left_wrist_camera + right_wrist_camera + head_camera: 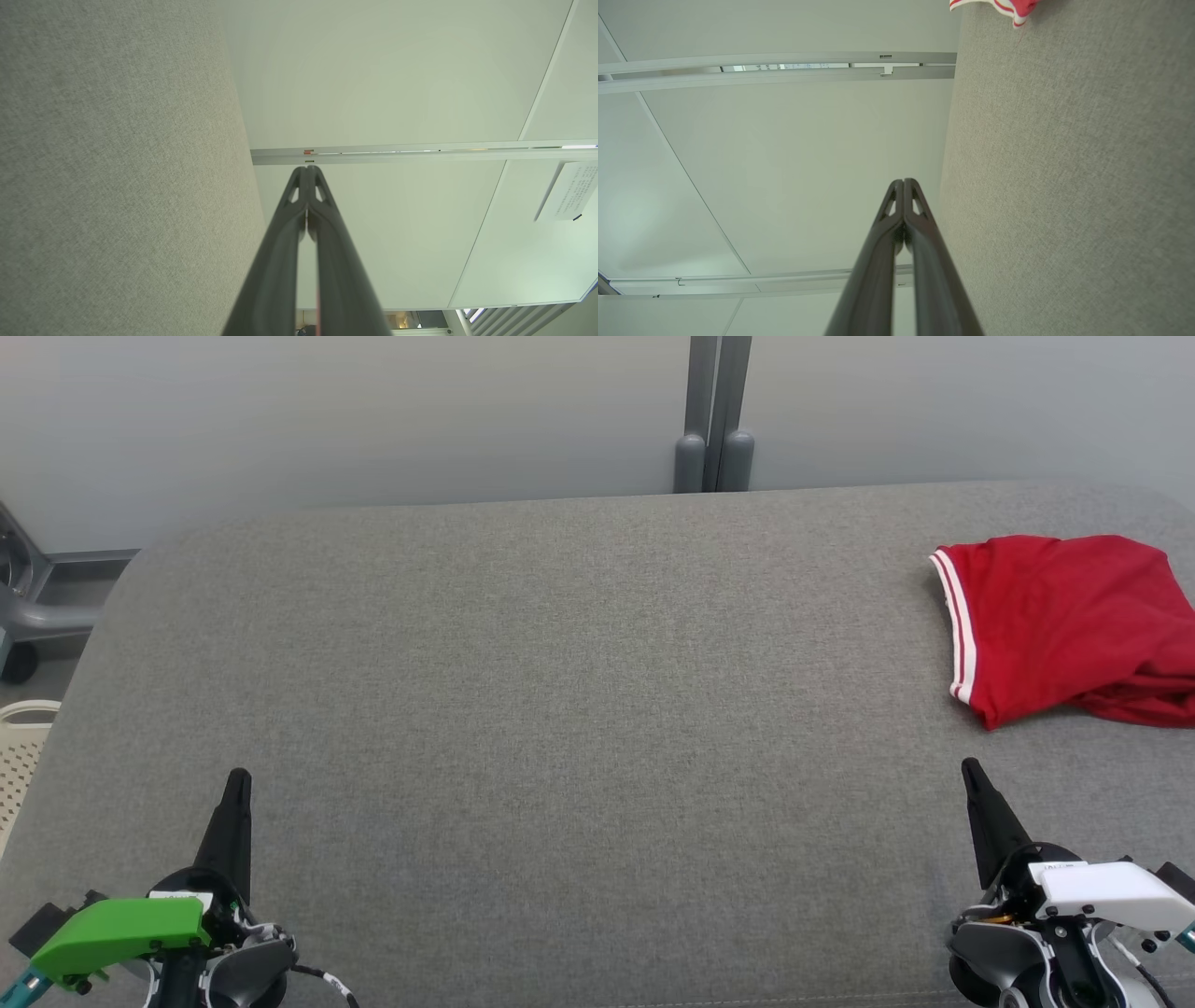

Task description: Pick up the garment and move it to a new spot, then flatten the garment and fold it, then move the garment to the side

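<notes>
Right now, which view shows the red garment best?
Head view: the red garment lies bunched at the grey surface's right side, nearly whole. The right wrist view catches a striped hem corner; the left wrist view faces the wall.

Head cam overlooks table point(560, 663); wrist cams skim it sideways.

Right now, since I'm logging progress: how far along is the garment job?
The red garment lies bunched near the right edge of the table, loosely doubled. Nothing is in hand: left gripper and right gripper are shut, apart from it. Whether folding is done or untouched, I cannot tell.
</notes>
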Motion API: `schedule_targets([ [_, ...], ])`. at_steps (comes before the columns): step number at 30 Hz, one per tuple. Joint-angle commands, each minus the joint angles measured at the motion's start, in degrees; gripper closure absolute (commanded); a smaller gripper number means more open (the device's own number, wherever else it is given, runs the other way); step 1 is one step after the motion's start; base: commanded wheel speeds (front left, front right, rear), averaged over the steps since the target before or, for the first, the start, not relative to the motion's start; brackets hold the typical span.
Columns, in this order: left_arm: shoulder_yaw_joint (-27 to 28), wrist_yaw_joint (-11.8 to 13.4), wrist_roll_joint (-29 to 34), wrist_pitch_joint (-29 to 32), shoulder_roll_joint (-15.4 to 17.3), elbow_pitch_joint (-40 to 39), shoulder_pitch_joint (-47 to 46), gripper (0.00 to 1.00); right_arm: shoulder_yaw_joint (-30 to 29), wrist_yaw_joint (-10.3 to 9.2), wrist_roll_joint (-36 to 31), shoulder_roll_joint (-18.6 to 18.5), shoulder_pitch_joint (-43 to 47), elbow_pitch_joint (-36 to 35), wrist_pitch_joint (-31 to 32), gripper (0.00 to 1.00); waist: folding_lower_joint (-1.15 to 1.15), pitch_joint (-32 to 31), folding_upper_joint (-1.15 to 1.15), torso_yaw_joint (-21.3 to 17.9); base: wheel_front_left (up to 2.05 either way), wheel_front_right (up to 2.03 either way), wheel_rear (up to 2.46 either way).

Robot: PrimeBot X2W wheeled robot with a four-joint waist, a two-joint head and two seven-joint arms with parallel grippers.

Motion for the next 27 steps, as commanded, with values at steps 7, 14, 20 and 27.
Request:
schedule_targets([
  [7, 0.1, -0.3, 0.0, 0.1, 0.0, -0.1, -0.7, 1.00, 0.0, 0.02, 0.3, -0.2, -0.5, -0.3, 0.3, 1.00, 0.00, 0.0, 0.00, 0.0, 0.00, 0.00, 0.00],
  [14, 0.1, -0.3, 0.0, 0.1, 0.0, -0.1, -0.7, 1.00, 0.0, 0.02, 0.3, -0.2, -0.5, -0.3, 0.3, 1.00, 0.00, 0.0, 0.00, 0.0, 0.00, 0.00, 0.00],
  [20, 0.1, -0.3, 0.0, 0.1, 0.0, -0.1, -0.7, 1.00, 0.0, 0.02, 0.3, -0.2, -0.5, -0.3, 0.3, 1.00, 0.00, 0.0, 0.00, 0.0, 0.00, 0.00, 0.00],
  [27, 0.1, -0.3, 0.0, 0.1, 0.0, -0.1, -0.7, 1.00, 0.0, 0.02, 0.3, -0.2, -0.5, -0.3, 0.3, 1.00, 0.00, 0.0, 0.00, 0.0, 0.00, 0.00, 0.00],
])
